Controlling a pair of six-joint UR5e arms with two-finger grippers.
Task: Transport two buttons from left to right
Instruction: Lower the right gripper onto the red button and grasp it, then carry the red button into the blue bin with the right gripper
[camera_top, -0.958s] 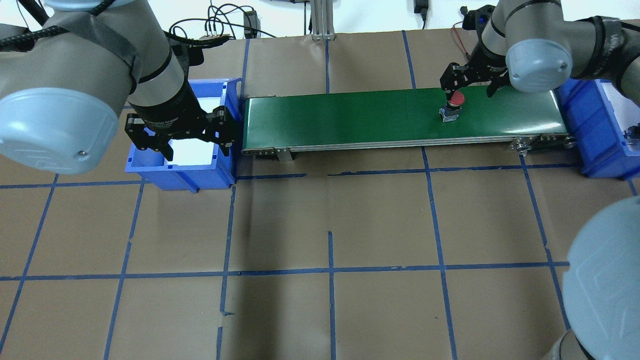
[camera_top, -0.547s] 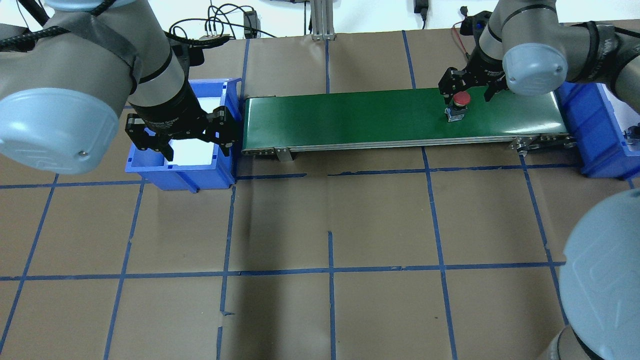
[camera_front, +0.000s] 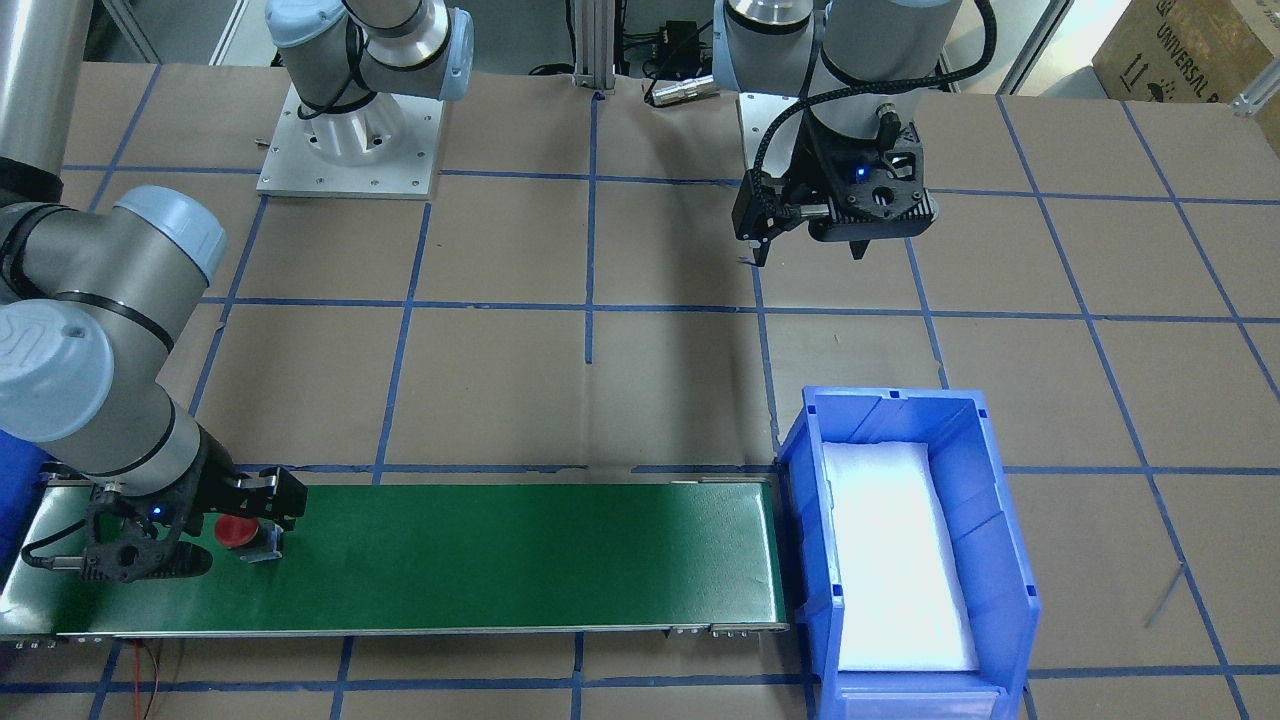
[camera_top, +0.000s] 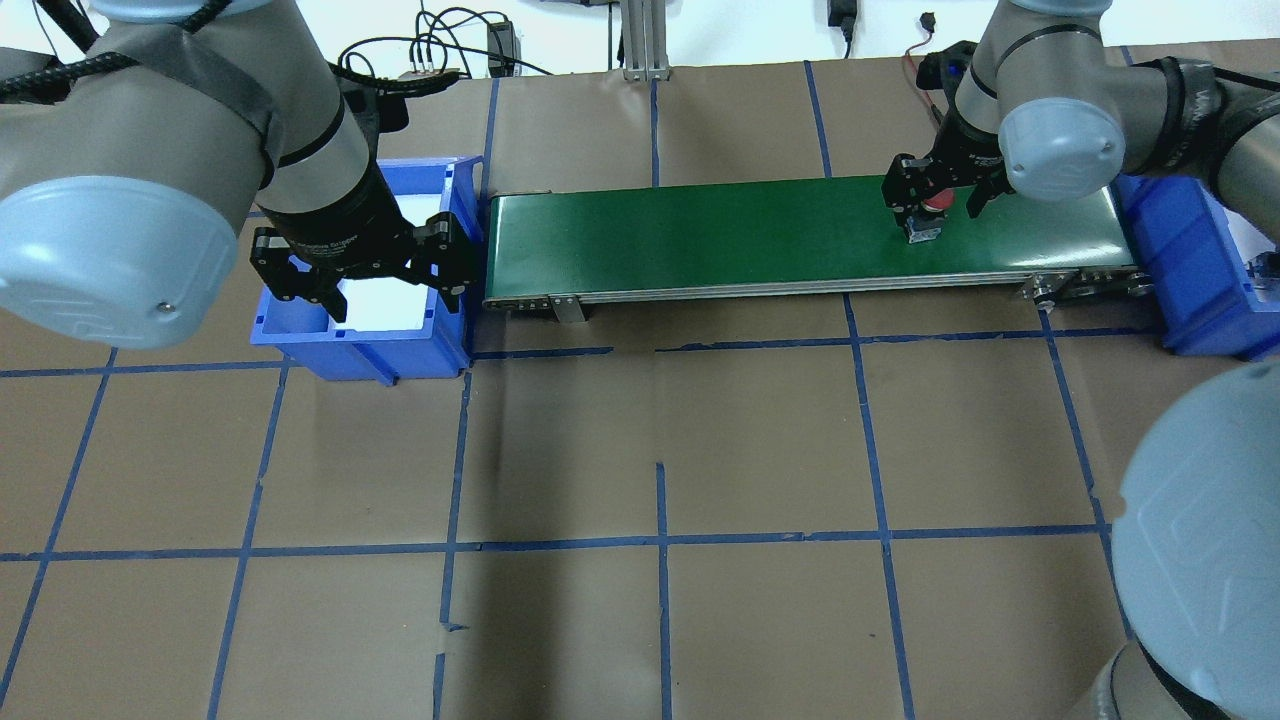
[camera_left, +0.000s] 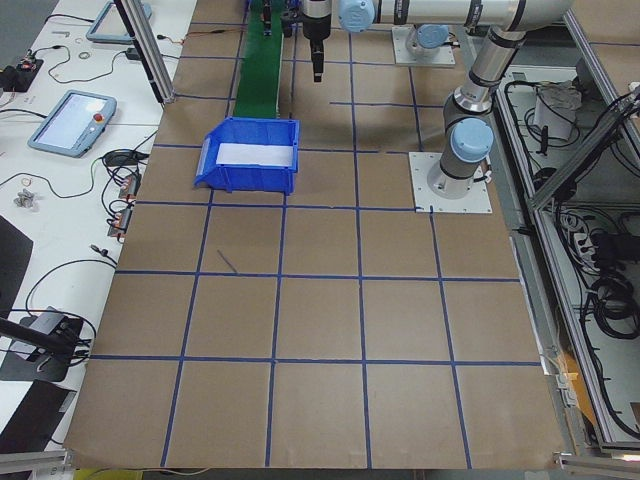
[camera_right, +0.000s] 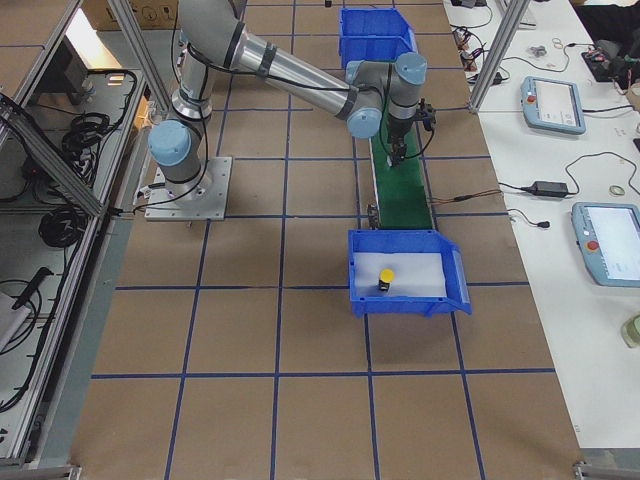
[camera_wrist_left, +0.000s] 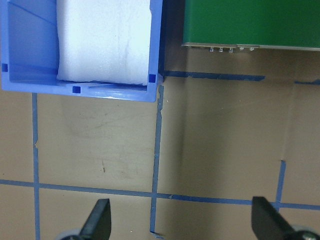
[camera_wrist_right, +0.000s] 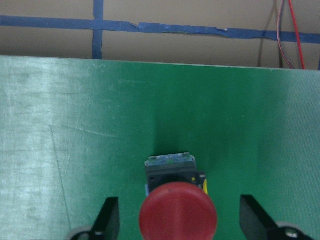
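One red button (camera_wrist_right: 177, 217) on green belt (camera_top: 750, 230), between spread, empty right gripper (camera_wrist_right: 180, 220) fingers; risks tipping if closed off-centre; left gripper (camera_wrist_left: 180, 225) open, empty

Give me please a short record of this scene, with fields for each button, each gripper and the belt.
red button: upright on the belt, near the belt's right end
yellow button: in the right bin, on white foam
right gripper: open, fingers either side of the red button, not touching it
left gripper: open, holds nothing, over the table beside the left bin
left bin: only white foam seen inside
belt: green, runs between the two bins
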